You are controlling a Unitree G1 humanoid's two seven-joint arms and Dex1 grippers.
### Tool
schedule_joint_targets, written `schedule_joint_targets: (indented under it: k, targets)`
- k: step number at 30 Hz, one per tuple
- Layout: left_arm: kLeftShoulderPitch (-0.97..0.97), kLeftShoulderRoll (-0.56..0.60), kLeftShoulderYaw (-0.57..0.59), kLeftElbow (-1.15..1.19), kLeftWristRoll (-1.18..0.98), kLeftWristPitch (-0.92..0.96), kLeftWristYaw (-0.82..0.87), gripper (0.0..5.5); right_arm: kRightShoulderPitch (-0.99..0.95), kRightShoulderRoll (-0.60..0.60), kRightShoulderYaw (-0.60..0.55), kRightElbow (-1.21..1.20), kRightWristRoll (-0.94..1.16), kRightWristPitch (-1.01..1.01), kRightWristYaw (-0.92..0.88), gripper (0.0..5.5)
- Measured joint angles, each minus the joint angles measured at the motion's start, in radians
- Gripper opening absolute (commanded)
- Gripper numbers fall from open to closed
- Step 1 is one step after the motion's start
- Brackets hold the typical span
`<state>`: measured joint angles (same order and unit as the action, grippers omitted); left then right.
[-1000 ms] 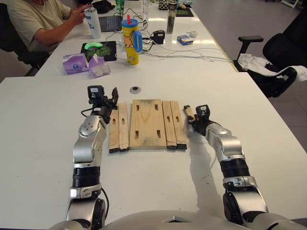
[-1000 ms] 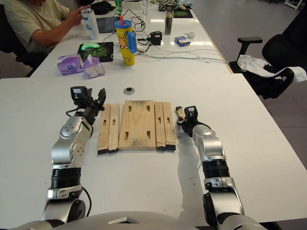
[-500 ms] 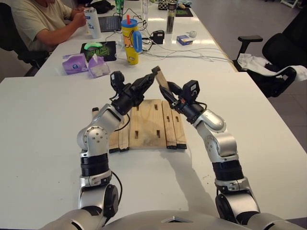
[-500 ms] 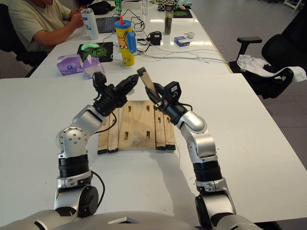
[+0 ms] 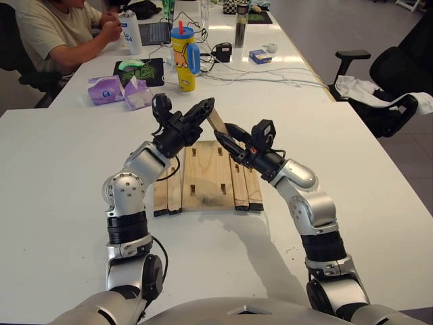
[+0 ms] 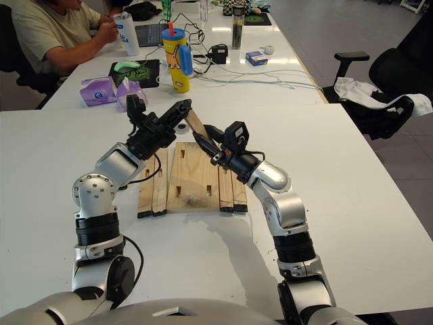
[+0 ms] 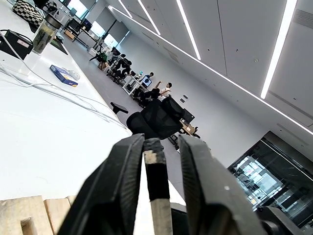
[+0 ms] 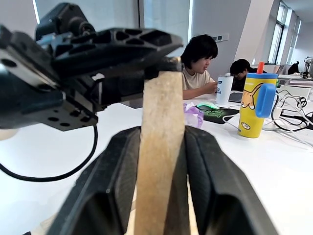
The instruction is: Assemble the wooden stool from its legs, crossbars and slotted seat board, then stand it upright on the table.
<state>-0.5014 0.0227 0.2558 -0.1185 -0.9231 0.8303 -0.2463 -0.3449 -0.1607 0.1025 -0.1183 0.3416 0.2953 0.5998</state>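
The slotted seat board (image 5: 208,175) lies flat mid-table, with two legs (image 5: 168,184) along its left side and two legs (image 5: 245,177) along its right. Above the board's far edge a short wooden crossbar (image 5: 216,122) is held tilted in the air, my right gripper (image 5: 224,133) shut on its lower part. In the right wrist view the bar (image 8: 161,147) is clamped between both fingers (image 8: 117,186). My left gripper (image 5: 208,105) is at the bar's upper, dark end (image 7: 154,171). Its fingers (image 7: 122,186) straddle that end, open, with a gap on one side.
A second table behind carries a yellow cup (image 5: 184,57), purple tissue packs (image 5: 123,91), a mouse pad and loose cables (image 5: 270,76). A black office chair (image 5: 396,74) stands off the right edge. White tabletop (image 5: 61,176) lies bare left, right and in front of the parts.
My right gripper has carried the crossbar up and to the left. My left gripper has moved in, so its fingers now sit on both sides of the bar's upper end.
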Motion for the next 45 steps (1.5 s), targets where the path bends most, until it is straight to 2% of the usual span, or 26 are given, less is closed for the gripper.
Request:
schedule_joint_targets:
  k: [2,8,9,15,20,24,27,34,45]
  targets:
    - [0.001,0.002,-0.005,0.001,0.000,0.005,0.001,0.48,0.000,-0.002,0.000,0.000,-0.001,0.004,-0.001,1.32]
    - [0.001,0.012,-0.016,0.009,0.000,0.005,0.001,0.46,0.000,-0.011,0.001,0.004,-0.004,0.007,0.000,1.32]
    - [0.001,0.015,-0.018,0.011,0.000,0.004,0.001,0.45,0.000,-0.012,0.002,0.005,-0.005,0.008,0.000,1.60]
    - [0.038,0.024,0.018,-0.027,0.051,-0.072,0.078,0.44,-0.003,-0.022,0.010,0.027,-0.036,0.035,-0.030,2.49]
    - [0.122,0.008,0.079,-0.164,0.161,-0.203,0.255,0.44,0.013,-0.042,-0.001,0.081,-0.083,0.057,-0.083,2.53]
    - [0.268,-0.066,0.053,-0.234,0.241,-0.279,0.332,0.44,0.008,-0.041,-0.048,0.135,-0.092,0.069,-0.149,2.53]
    - [0.337,-0.087,0.028,-0.225,0.306,-0.349,0.347,0.44,0.004,-0.040,-0.054,0.166,-0.099,0.071,-0.167,2.53]
    - [0.355,-0.087,0.030,-0.139,0.386,-0.517,0.357,0.44,-0.007,-0.026,-0.048,0.177,-0.098,0.077,-0.164,2.53]
    - [0.361,-0.086,0.013,-0.040,0.385,-0.562,0.341,0.44,-0.025,-0.026,-0.047,0.205,-0.098,0.086,-0.152,2.53]
